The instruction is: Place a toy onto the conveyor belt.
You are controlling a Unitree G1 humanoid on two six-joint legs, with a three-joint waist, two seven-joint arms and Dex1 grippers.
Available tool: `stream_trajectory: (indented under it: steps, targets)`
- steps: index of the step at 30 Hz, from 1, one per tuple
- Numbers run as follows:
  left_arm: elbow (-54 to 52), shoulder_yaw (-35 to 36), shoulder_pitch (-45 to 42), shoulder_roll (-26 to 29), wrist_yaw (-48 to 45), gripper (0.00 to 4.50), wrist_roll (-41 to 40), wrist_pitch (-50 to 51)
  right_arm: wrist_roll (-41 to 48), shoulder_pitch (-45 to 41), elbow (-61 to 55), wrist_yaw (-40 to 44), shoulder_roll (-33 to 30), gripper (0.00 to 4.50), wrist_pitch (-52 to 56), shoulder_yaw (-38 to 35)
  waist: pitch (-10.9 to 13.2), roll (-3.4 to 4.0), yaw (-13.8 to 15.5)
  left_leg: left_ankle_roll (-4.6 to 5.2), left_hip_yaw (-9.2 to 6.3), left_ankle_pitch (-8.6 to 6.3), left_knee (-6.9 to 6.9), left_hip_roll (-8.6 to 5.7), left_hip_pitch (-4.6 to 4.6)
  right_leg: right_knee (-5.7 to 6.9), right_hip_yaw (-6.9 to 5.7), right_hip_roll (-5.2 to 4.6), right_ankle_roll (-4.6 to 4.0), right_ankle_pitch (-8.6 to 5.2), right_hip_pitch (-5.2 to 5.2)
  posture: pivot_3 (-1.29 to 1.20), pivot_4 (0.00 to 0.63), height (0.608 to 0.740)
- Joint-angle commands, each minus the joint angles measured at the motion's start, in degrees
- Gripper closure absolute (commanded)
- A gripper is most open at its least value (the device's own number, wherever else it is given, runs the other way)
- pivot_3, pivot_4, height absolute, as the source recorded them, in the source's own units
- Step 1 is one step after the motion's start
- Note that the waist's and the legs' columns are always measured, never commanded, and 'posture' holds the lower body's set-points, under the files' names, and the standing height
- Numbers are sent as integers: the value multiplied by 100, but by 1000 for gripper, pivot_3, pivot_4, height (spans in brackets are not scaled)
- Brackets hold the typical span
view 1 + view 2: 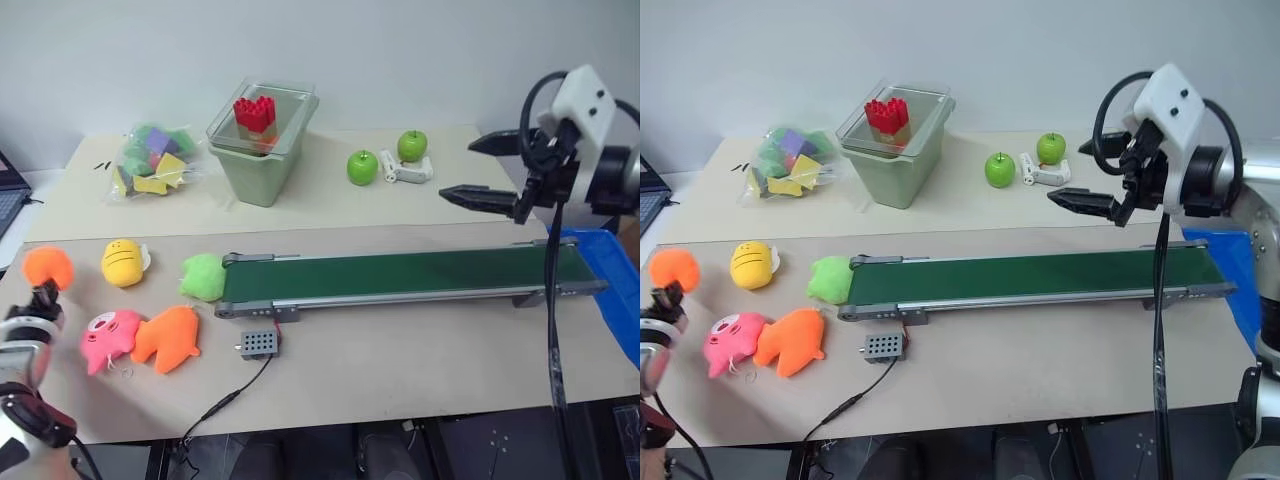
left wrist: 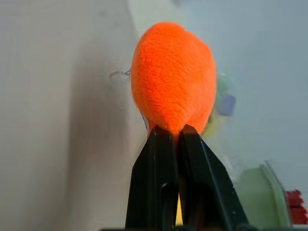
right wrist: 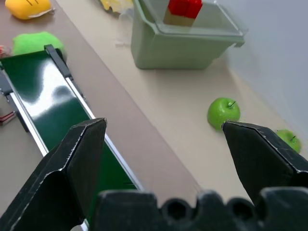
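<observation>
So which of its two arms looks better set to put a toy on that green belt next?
The left, probably. Its left gripper is already shut on the orange toy, at the table's left end. The right gripper hangs open and empty above the belt's far end.

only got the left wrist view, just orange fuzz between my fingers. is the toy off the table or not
Observer: Yes. The left pincer is shut on the orange toy and holds it above the table, at the table's left end.
Operator: where's the belt from there
Observer: The conveyor belt lies to the toy's right, past a yellow plush and a green plush that sits against its near end.
Operator: is the other arm in the way
Observer: No. The right pincer hangs open above the belt's far end, holding nothing.
</observation>
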Motion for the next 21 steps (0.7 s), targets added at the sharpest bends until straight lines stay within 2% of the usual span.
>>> stream_trajectory:
  steps: [1,5,9,15,18,21]
  targets:
    - [-460,-96,-105,360,-462,4429,-66,635,140,48,-103,-27,71,0,-200,-250,0,1,-8,0,1,0,-1,-1,0,-1,1,0,0,0,0,0,150,740]
    - [-971,-398,46,514,-856,4429,30,1316,158,84,-25,20,206,0,-262,-191,0,1,-22,1,1,0,-1,0,2,0,2,1,0,0,-1,0,150,740]
    - [-2405,-1255,464,525,-1646,4429,156,2151,480,-18,151,259,308,0,-148,-261,1,0,-33,0,1,0,0,1,1,1,3,3,0,0,0,0,150,740]
    - [-4138,-1961,764,620,-2346,4429,-76,3046,728,-33,314,550,262,0,-150,-207,1,-1,-2,1,1,0,0,4,-1,-2,3,3,0,0,0,0,150,740]
    - [-5186,-2737,881,637,-2790,4429,357,2520,702,21,310,483,327,0,-198,-150,1,-1,0,1,2,-1,-1,3,0,-4,5,3,0,0,1,0,150,740]
    - [-6011,-4085,735,498,-2892,4429,1532,1110,647,98,263,372,436,0,-260,-93,1,1,32,1,2,0,0,3,1,-2,5,3,0,0,3,0,150,740]
